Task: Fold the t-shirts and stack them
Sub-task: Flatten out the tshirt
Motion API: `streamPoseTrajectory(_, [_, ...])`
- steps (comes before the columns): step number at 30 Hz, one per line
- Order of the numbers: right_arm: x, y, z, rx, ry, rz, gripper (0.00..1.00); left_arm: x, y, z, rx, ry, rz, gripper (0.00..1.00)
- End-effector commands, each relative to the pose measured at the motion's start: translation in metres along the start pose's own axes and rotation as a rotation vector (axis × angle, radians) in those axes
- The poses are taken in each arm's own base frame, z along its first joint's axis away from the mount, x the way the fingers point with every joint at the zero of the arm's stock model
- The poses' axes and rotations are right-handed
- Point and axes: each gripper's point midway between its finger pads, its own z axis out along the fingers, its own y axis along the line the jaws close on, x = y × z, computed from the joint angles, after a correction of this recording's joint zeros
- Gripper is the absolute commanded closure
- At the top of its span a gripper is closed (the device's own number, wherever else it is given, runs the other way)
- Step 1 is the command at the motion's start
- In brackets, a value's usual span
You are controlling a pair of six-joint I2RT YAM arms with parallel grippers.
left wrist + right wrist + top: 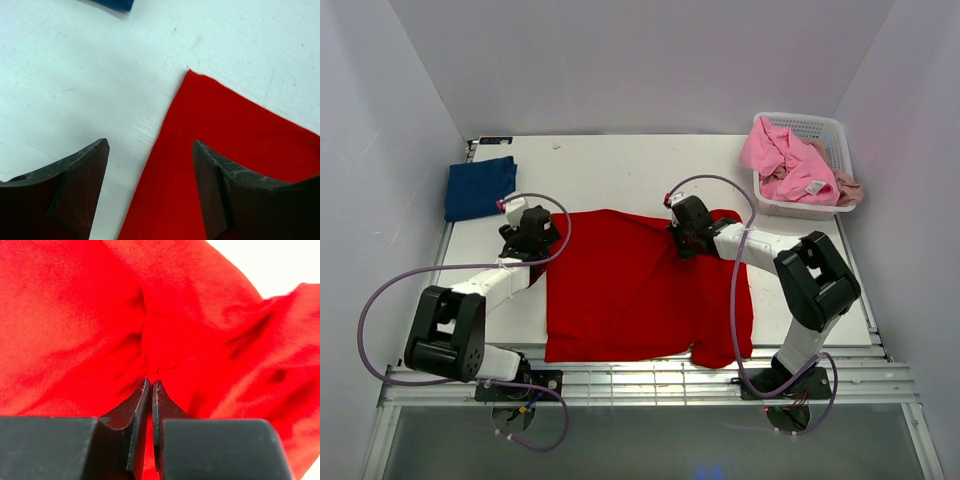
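A bright red t-shirt lies spread on the white table. My left gripper is open at its far left corner; in the left wrist view the jaws straddle the shirt's left edge. My right gripper is shut on the red shirt near its far right part; the right wrist view shows the cloth bunched at the fingertips. A folded navy blue t-shirt lies at the far left. Pink and beige shirts sit in the basket.
A white lattice basket stands at the far right corner. The table ends in a slatted rail at the near side. Grey walls close in left, right and behind.
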Motion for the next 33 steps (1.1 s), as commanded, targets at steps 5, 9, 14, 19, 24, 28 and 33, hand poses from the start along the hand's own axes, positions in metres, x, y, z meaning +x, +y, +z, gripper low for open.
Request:
streamPoseTrajectory(5, [-0.049,-0.016,-0.064,0.079,-0.141,-0.005,0.92,-0.034,-0.013,0.024,0.024,-0.03,-0.021,0.22])
streamPoseTrajectory(9, [-0.062,-0.024,-0.087,0.113,-0.194,-0.01,0.92,-0.03,-0.015,0.044,0.023,0.001,-0.022,0.22])
streamPoseTrajectory(14, [-0.062,-0.028,-0.097,0.129,-0.204,-0.014,0.9,-0.009,-0.021,0.072,0.019,0.076,0.008,0.22])
streamPoseTrajectory(19, [-0.05,-0.025,-0.085,0.108,-0.172,-0.02,0.89,-0.002,-0.021,0.071,0.029,0.092,-0.007,0.23])
streamPoseTrajectory(24, [-0.034,-0.011,-0.066,0.039,-0.133,-0.007,0.88,-0.009,-0.02,0.062,0.042,0.072,-0.003,0.23])
streamPoseTrajectory(28, [-0.019,-0.002,-0.051,-0.011,-0.1,0.007,0.87,-0.01,-0.021,0.059,0.052,0.076,-0.01,0.23])
streamPoseTrajectory(33, [0.016,0.006,-0.023,-0.049,-0.032,0.03,0.9,-0.017,-0.021,0.052,0.059,0.062,-0.018,0.23])
